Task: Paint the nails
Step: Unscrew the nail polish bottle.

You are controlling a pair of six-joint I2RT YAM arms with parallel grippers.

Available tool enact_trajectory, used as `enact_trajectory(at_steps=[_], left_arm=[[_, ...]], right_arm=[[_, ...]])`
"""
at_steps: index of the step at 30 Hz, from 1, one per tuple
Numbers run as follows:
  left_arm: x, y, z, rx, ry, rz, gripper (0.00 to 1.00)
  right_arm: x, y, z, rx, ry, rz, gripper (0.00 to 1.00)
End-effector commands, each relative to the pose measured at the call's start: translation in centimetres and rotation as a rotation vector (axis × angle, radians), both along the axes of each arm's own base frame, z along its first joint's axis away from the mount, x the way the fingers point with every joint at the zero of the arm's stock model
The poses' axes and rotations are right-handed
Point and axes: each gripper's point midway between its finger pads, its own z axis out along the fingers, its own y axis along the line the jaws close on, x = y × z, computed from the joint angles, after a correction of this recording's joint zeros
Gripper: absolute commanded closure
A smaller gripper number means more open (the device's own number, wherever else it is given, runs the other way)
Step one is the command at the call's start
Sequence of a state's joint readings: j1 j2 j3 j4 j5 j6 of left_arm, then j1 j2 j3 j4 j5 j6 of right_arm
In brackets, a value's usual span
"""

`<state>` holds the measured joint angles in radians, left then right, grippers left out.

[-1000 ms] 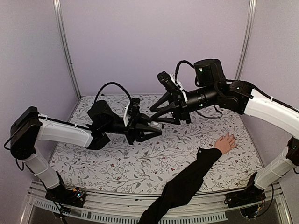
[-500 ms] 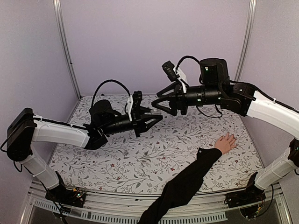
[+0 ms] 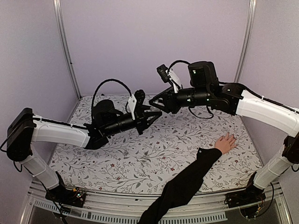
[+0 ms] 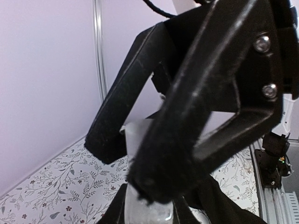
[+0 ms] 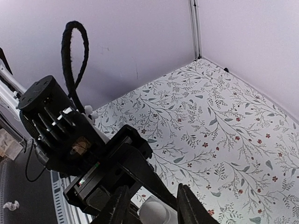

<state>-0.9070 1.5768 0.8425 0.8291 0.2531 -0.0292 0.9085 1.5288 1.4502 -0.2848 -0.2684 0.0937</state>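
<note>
Up over the flowery tablecloth, left gripper pinches a small pale translucent bottle — right gripper straddles its top, can't tell if it's clamped. Tiny nails sit well apart, on the light-skinned hand at right.

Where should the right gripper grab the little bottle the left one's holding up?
Probably by its free top end. The left gripper clamps the bottle low on its body, so only the top pokes out toward the right gripper. Come straight in from the right, fingers either side of that end.
</note>
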Motion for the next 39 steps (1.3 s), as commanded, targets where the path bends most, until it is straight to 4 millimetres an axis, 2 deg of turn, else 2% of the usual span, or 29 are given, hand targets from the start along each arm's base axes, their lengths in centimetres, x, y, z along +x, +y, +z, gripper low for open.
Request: enact_trajectory(at_steps=[1,6,12,18,25,33,39], left_arm=[[-0.3,-0.3,1.3,-0.018,-0.04,0.019,1.0],[-0.6,-0.1,1.2,-0.02,-0.038,0.009,1.0],[-2.9,0.2,2.0,-0.076,-0.038,-0.186,1.0],[-6.5,-0.1,2.7,-0.088,-0.083,-0.43,1.0],[-10.6,0.0,3.0,-0.086,-0.124,-0.701,1.0],[-12.6,0.7,4.0,-0.123,-0.125,-0.836,1.0],[-13.1,0.9,4.3,-0.124,-0.121,-0.875,1.0]], right_arm=[[0.7,0.2,1.4,0.032,0.003,-0.029,0.72],[0.4,0.5,1.6,0.04,0.004,-0.003,0.92],[-0.8,0.7,2.0,0.044,-0.023,0.072,0.99],[-2.3,0.7,2.7,0.044,-0.063,0.163,1.0],[-5.5,0.8,3.3,0.052,-0.126,0.35,1.0],[-8.1,0.7,3.4,0.054,-0.166,0.491,1.0],[-9.3,0.6,3.6,0.063,-0.193,0.558,1.0]])
